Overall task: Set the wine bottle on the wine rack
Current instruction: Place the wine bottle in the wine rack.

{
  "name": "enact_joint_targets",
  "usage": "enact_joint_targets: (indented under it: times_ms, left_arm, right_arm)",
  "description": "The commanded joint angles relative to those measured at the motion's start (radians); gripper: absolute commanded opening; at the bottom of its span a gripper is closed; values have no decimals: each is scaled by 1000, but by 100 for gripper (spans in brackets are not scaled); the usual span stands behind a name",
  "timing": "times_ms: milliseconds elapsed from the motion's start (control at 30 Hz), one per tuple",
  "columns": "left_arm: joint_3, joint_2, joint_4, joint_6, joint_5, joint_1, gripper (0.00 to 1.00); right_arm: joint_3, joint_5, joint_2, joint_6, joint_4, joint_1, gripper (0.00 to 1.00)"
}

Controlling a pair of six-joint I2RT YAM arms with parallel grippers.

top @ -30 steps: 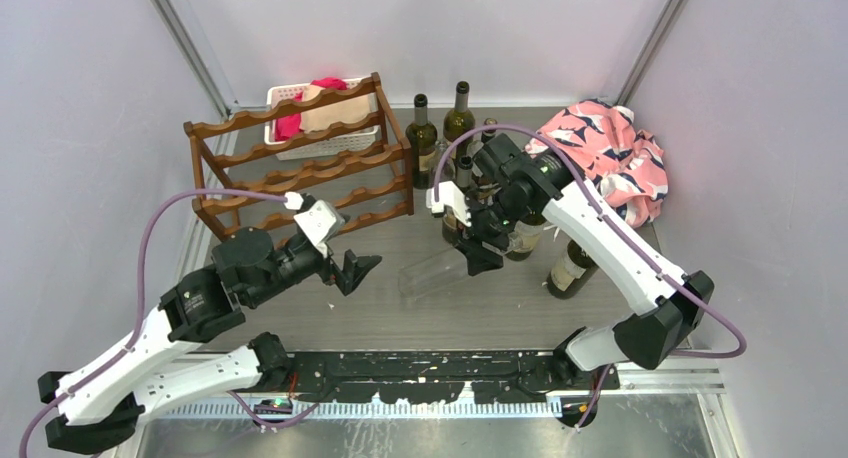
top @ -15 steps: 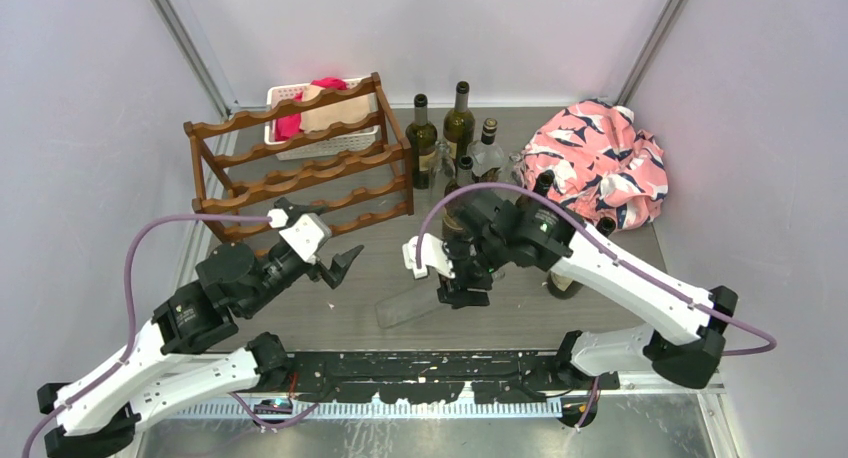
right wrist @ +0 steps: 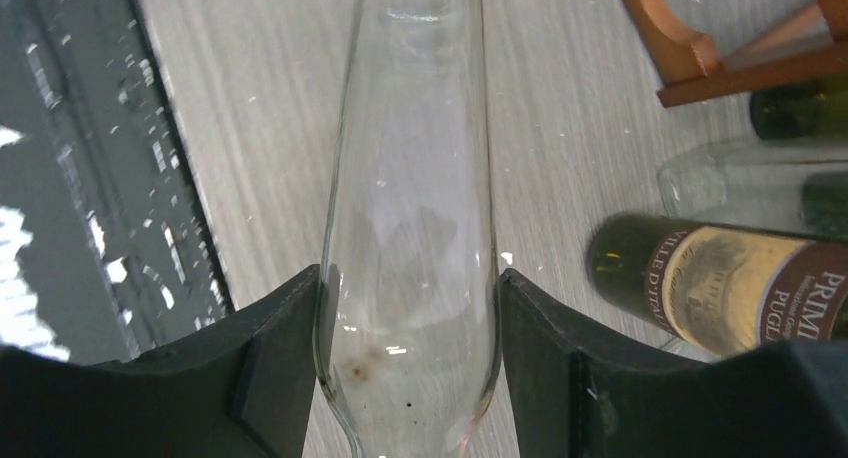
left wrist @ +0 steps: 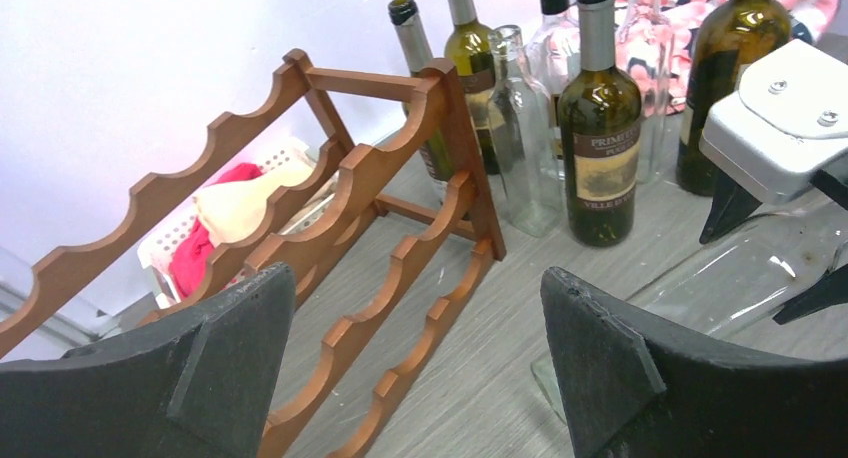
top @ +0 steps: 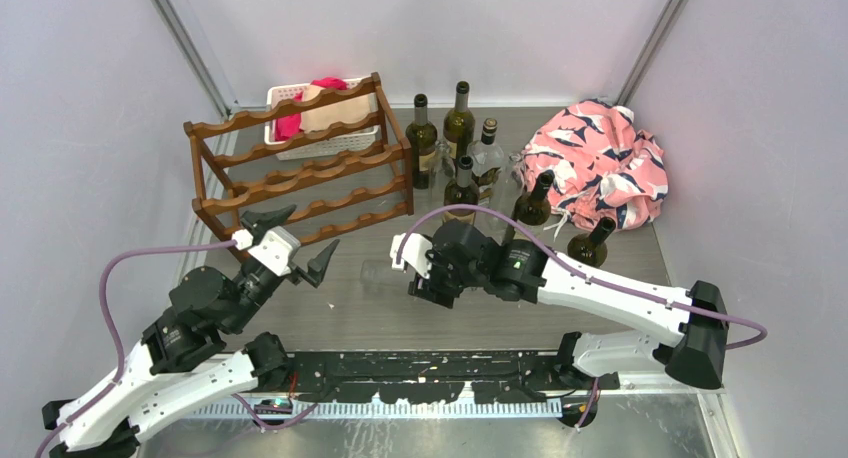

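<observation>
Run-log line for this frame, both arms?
left gripper: open, empty, near wine rack | right gripper: shut on clear wine bottle, held horizontal

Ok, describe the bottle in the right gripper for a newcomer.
Find the brown wooden wine rack at the back left. In front of it, the right gripper holds a clear glass bottle sideways. All the other bottles stand upright.
</observation>
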Motion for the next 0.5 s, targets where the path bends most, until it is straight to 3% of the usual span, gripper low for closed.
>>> enact_joint_targets:
  times_ms: [0,200,467]
  left_arm:
    - [-24,-10,90,39,-33,19,92]
    - [-33,28,88,48,-9,78,91]
    - [-52,46,97,46,42,150,91]
  right_arm:
    - [-27,178,-15,163,348,3,1]
    - [-45,476,83,367,507,24,1]
    - [-60,548,156,488,627,26,1]
